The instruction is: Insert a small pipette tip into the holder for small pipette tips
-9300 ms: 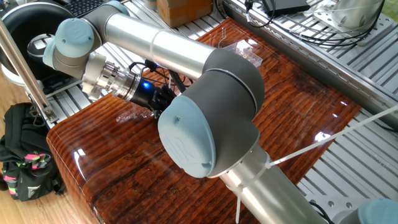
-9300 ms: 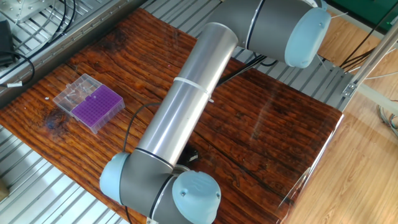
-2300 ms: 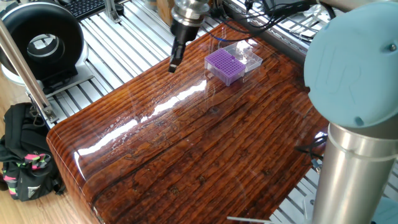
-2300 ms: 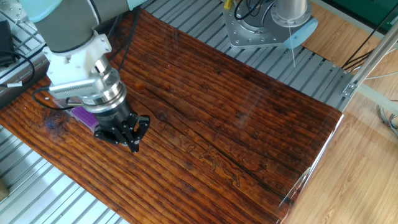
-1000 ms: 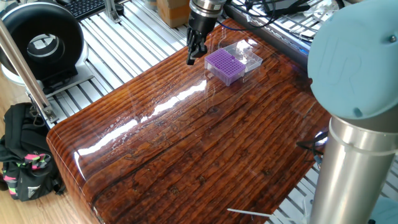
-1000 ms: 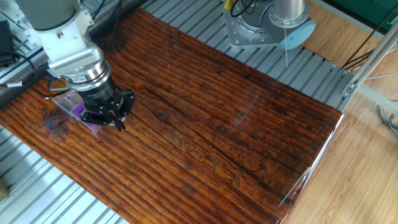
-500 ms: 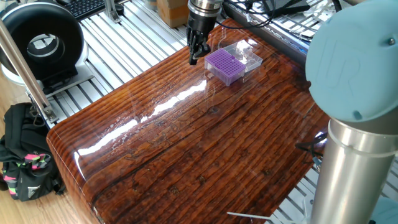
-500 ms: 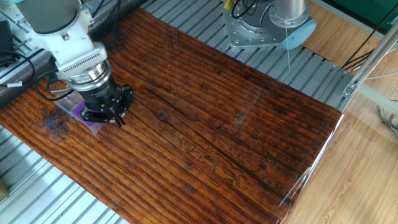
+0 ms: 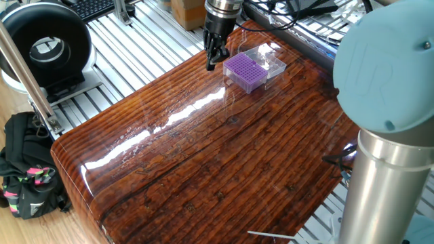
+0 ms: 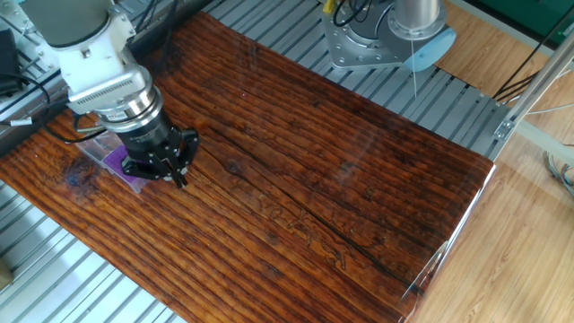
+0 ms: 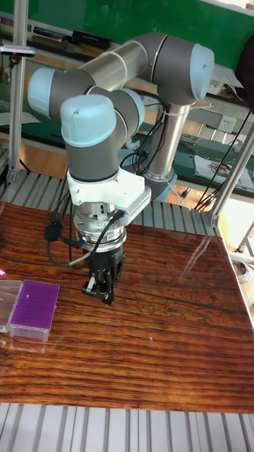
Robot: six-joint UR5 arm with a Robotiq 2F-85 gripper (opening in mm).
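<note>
A: Purple rack (image 9: 244, 70), one only, on the wood table (image 9: 203, 163) near its far corner in one fixed view, clear lid (image 9: 266, 57) beside it. One gripper (image 9: 211, 62) just left of it, tips down.
B: Fingers?
A: Pressed close; can't tell if they pinch a tip.
B: Other fixed view?
A: Gripper (image 10: 179, 177) covers most of the rack (image 10: 115, 158).
B: Tall view?
A: Rack (image 11: 32, 308) at the table's left edge, long axis running toward the camera, holes up. Gripper (image 11: 107, 295) right of it, apart.
</note>
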